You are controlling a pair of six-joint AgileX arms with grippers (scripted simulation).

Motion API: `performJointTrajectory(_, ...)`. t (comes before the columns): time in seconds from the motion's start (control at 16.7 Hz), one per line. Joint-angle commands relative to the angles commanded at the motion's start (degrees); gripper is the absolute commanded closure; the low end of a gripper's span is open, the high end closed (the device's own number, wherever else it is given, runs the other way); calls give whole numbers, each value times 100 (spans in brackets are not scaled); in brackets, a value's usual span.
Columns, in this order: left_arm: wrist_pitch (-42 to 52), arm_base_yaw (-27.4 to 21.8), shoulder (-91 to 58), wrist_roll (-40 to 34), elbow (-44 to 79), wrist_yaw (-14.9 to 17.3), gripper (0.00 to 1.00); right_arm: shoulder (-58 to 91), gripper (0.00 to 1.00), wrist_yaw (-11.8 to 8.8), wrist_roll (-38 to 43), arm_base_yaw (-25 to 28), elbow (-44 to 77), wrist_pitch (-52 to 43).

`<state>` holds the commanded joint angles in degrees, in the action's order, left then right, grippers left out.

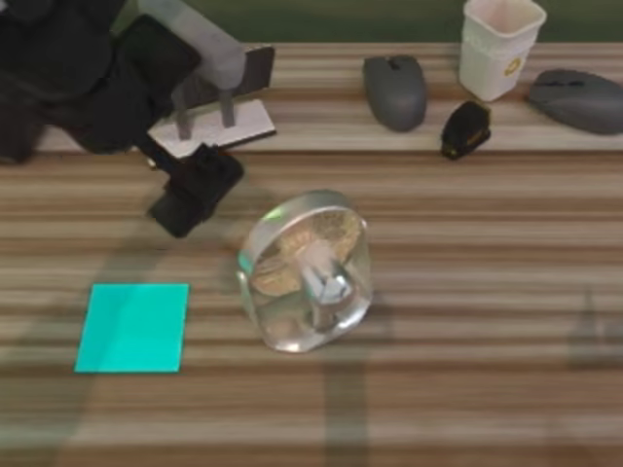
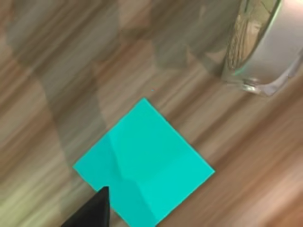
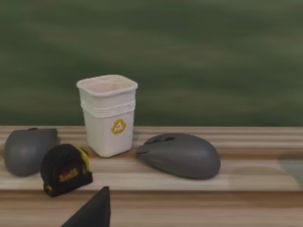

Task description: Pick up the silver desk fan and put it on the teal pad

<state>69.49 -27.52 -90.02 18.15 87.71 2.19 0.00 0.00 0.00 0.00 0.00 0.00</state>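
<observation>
Nothing of the task is done yet, as far as the views show. The silver desk fan [image 1: 306,270] stands on the counter [image 1: 467,321] near its middle, untouched, and the teal pad [image 1: 133,327] lies bare to its left — well apart from it. The left gripper [image 1: 198,190] hovers just beyond the fan's far-left side, holding nothing; whether its fingers are spread or closed I cannot tell. The right gripper is out of the top view. Grasp, lift, carry and placing all remain.
</observation>
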Motion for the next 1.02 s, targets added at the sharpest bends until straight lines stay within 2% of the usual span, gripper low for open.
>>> performJointTrajectory(0.3,1380,-585,-2342,391,2538,-96,0,0,0,0,0,0,0,0)
performJointTrajectory(0.48,1876,-811,-3303,545,3602,-156,0,0,0,0,0,0,0,0)
performJointTrajectory(0.66,2129,-931,-3829,627,4159,-194,0,0,0,0,0,0,0,0)
performJointTrajectory(1.02,2146,-915,-3886,631,4213,-194,0,0,0,0,0,0,0,0)
